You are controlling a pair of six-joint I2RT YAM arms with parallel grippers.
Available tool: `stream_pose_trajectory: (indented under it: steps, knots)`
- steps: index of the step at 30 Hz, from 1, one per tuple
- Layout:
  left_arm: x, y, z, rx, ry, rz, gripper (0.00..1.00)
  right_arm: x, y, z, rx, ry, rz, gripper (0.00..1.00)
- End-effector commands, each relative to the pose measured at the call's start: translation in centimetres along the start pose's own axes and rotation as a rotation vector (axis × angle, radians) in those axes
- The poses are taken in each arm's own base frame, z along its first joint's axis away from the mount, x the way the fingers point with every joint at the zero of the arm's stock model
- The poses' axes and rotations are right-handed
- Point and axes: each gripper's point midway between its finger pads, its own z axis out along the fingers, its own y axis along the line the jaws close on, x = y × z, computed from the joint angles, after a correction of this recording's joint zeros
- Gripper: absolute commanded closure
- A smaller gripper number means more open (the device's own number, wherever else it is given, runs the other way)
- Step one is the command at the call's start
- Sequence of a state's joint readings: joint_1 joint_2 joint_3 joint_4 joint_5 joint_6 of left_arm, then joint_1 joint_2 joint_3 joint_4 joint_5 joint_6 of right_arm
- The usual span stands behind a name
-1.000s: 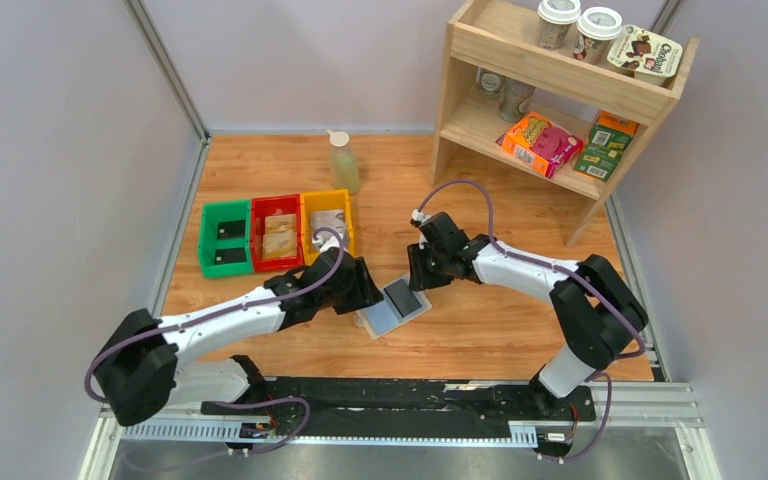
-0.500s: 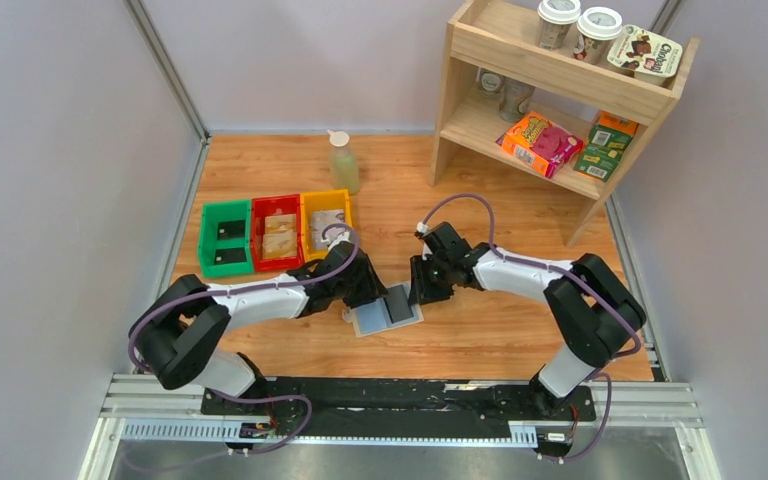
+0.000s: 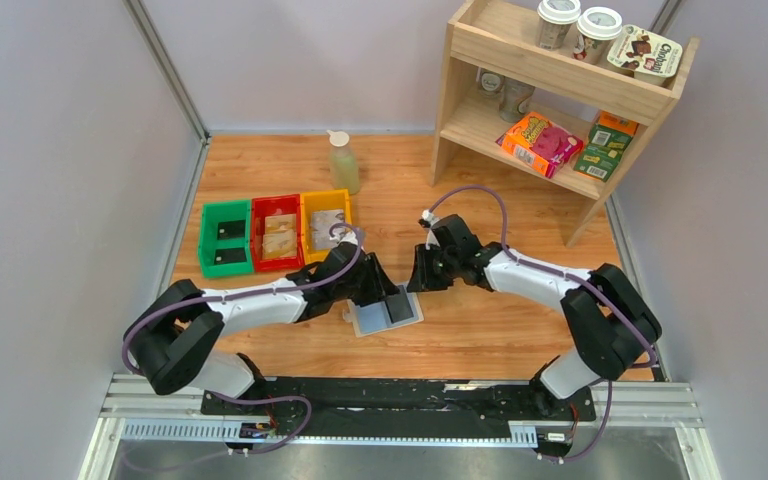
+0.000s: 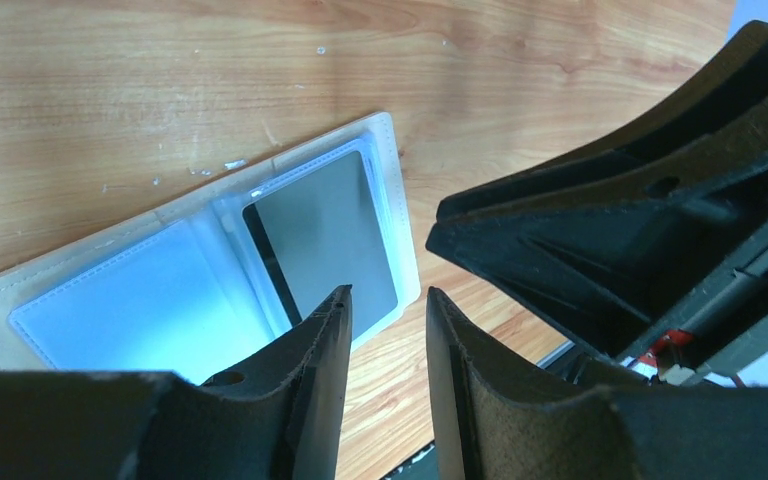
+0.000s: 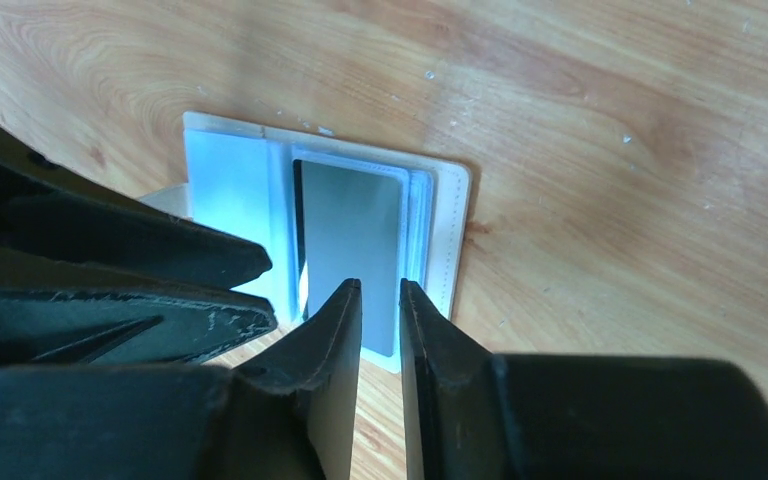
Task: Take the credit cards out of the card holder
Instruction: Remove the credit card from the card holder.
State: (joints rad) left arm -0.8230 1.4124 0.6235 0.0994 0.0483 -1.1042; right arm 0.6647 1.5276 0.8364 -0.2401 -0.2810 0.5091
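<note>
Right hand [image 5: 380, 305] retreated from card holder [image 3: 385, 312] | right, left hand [image 4: 388, 330] slightly parted, empty

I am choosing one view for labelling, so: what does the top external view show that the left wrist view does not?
Only top external: the coloured bins, the bottle, the shelf, both whole arms. Only left wrist: the clear sleeve around the dark card, the left gripper slightly open. Both: the open card holder lying on the table.
</note>
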Motion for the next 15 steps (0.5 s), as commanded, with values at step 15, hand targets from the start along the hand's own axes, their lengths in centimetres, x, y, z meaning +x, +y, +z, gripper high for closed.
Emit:
stream_pose_trajectory:
  steps: [15]
  knots:
    - [2.1, 3.2, 0.4, -0.019, 0.003, -0.117, 0.60, 3.1, -0.8, 3.4, -0.089, 0.178, 0.093, 0.81]
